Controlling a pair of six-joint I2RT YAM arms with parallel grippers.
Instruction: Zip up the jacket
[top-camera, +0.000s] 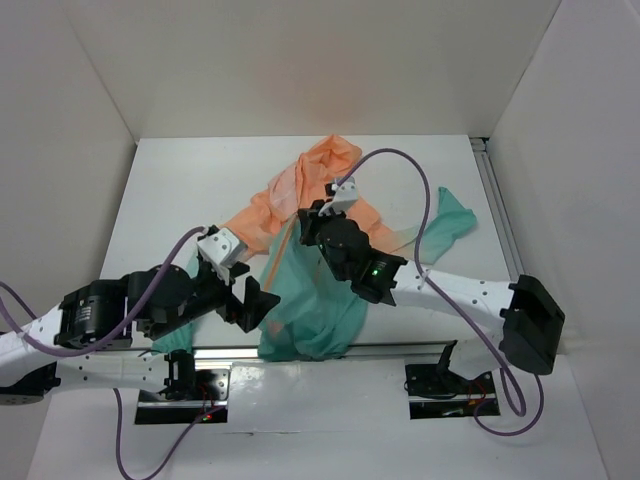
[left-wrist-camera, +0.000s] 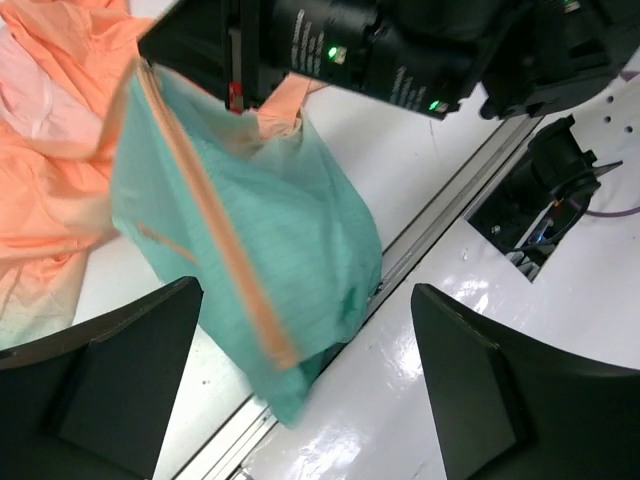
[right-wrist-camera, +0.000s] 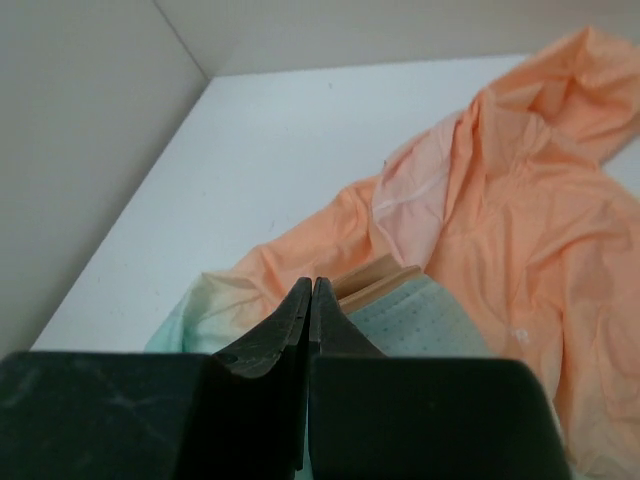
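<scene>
The jacket (top-camera: 315, 300) lies in the middle of the white table, peach-orange hood and shoulders at the back, teal hem near the front edge. My right gripper (top-camera: 307, 224) is shut on the jacket near its orange zipper tape (left-wrist-camera: 215, 250) and holds a teal front panel (left-wrist-camera: 250, 220) up, so it hangs. In the right wrist view the jaws (right-wrist-camera: 312, 285) are pressed together, with folded zipper tape (right-wrist-camera: 375, 280) just to their right and the jacket (right-wrist-camera: 500, 200) beyond. My left gripper (top-camera: 255, 303) is open and empty beside the teal hem; its fingers (left-wrist-camera: 100, 380) straddle the hanging hem without touching.
An aluminium rail (top-camera: 400, 350) runs along the table's near edge, also in the left wrist view (left-wrist-camera: 450, 200). Another rail (top-camera: 500, 215) runs down the right side. White walls enclose the table on three sides. A teal sleeve (top-camera: 450, 220) stretches to the right.
</scene>
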